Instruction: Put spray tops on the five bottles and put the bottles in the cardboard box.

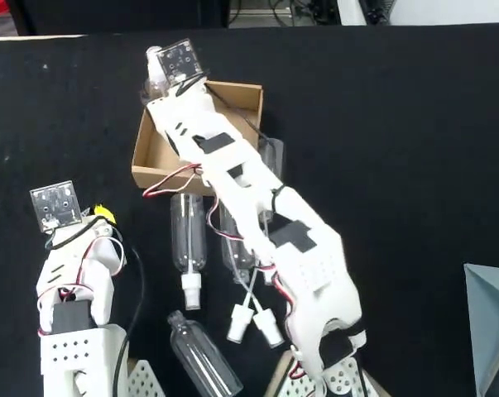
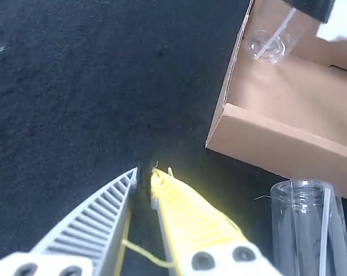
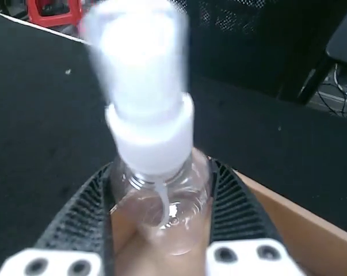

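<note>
High view: the right arm (image 1: 257,215) reaches across the surface (image 1: 398,165) to the far-left corner of the cardboard box (image 1: 232,95). There the held bottle (image 1: 156,81) shows with its spray top (image 1: 153,58) leaning out past the box wall. The arm lies directly above some of the capped and uncapped bottles (image 1: 189,236) that lie just beside the box, and an uncapped bottle (image 1: 203,357) lies toward the near edge of the surface. The left claw (image 1: 105,215) sits well apart from the box. Hazard: a low withdrawal of the right arm could sweep or roll the bottles beneath it, and its loose wiring (image 1: 168,182) could snag one of their tops. Left wrist view: the left claw's fingers are pressed together with nothing between them, over bare surface. The base of the held bottle sits inside the box, near a wall. Hazard: with the base inside and the top outboard, a release here may let the bottle tip over the wall instead of falling inward. Right wrist view: the right claw (image 3: 161,192) pinches the held bottle at its shoulder, just below the spray top, with cardboard beneath. Hazard: the grip bears on smooth, rounded plastic, so any slip would rotate the bottle. Whether the top is fully seated cannot be told, and a loose top could detach on landing.
</note>
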### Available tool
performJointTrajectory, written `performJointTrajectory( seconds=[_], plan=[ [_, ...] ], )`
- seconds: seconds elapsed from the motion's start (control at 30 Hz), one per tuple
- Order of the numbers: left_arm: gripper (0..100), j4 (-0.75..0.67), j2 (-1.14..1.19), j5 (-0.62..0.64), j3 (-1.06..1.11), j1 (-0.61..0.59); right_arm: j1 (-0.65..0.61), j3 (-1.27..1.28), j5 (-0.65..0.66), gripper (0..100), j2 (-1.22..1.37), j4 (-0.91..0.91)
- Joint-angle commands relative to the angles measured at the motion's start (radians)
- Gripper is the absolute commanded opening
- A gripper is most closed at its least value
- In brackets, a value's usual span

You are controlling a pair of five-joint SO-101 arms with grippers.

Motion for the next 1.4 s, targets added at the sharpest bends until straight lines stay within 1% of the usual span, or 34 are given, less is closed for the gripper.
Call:
performJointTrajectory(
  seconds=[0.0, 0.37, 0.5, 0.57, 0.7, 1.0, 1.17, 1.37],
  plan=[
    [3, 0.002, -0.014, -0.009, -0.018, -0.012, 0.049, -0.11, -0.005, 7.1, 0.005, -0.02],
    [3, 0.002, -0.014, -0.009, -0.018, -0.013, 0.049, -0.124, -0.006, 7.5, 0.044, -0.018],
    [3, 0.0, -0.014, -0.009, -0.018, -0.013, 0.048, -0.131, -0.006, 7.7, 0.047, 0.035],
    [3, 0.0, -0.014, -0.009, -0.018, -0.013, 0.048, -0.131, -0.009, 10.3, 0.045, 0.046],
    [3, 0.0, -0.014, -0.009, -0.018, -0.013, 0.044, -0.124, -0.011, 18.9, 0.047, 0.051],
    [3, 0.0, -0.014, -0.009, -0.018, -0.013, 0.043, -0.122, -0.011, 20.0, 0.047, 0.061],
    [3, 0.0, -0.014, -0.009, -0.018, -0.013, 0.043, -0.13, -0.011, 28.5, 0.047, 0.106],
    [3, 0.0, -0.014, -0.009, -0.018, -0.013, 0.041, -0.125, -0.011, 28.6, 0.041, 0.115]
  ],
)
